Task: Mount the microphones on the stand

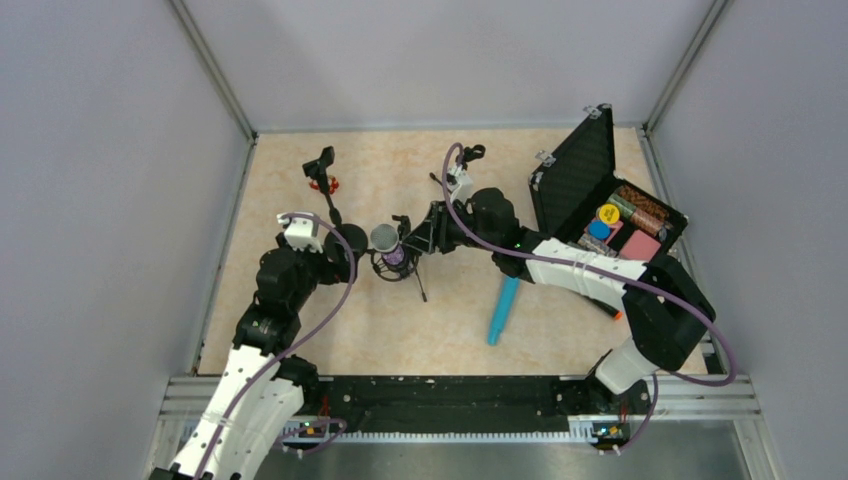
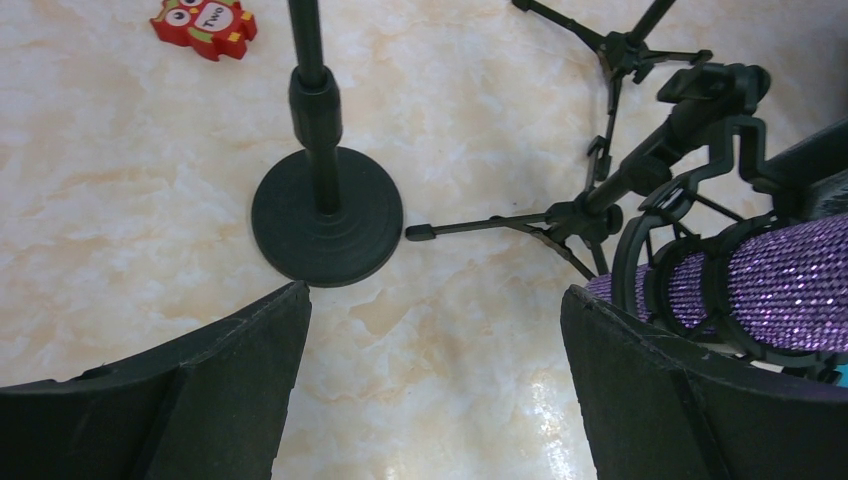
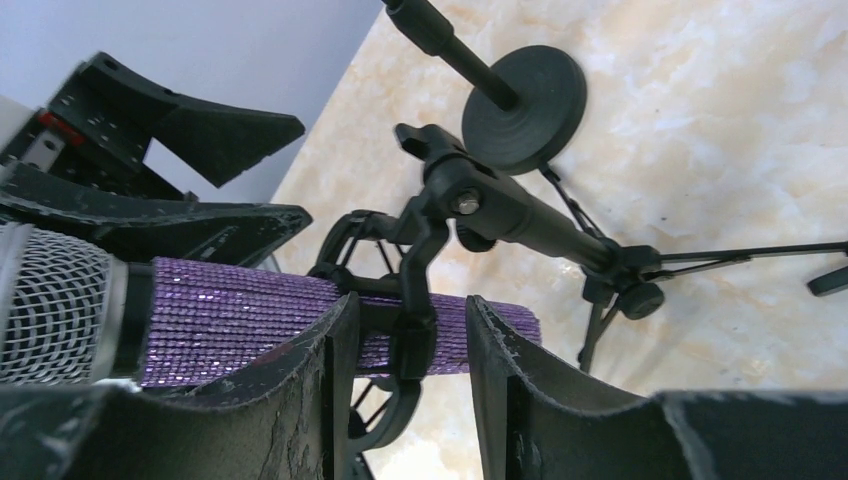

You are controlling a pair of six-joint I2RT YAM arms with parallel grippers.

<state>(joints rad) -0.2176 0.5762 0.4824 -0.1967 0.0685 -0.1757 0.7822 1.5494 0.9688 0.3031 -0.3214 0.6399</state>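
The glittery purple microphone [image 1: 386, 240] with a silver mesh head sits in the ring cradle of a small tripod stand [image 1: 412, 274]. It also shows in the left wrist view [image 2: 790, 270] and the right wrist view [image 3: 230, 310]. My right gripper [image 1: 416, 240] [image 3: 412, 300] is narrowly open, its fingers straddling the cradle's bracket without touching it. My left gripper [image 1: 345, 246] [image 2: 435, 295] is wide open and empty, just left of the cradle. The turquoise microphone [image 1: 503, 310] lies on the table. The black microphone's orange end [image 1: 616, 314] peeks out under my right arm.
A round-base stand [image 1: 322, 166] [image 2: 327, 215] [image 3: 525, 95] stands at the back left, with a red owl toy [image 1: 325, 184] [image 2: 205, 22] by it. A second tripod stand [image 1: 460, 160] [image 2: 625, 50] is at the back. An open black case [image 1: 575, 180] with coloured items is on the right.
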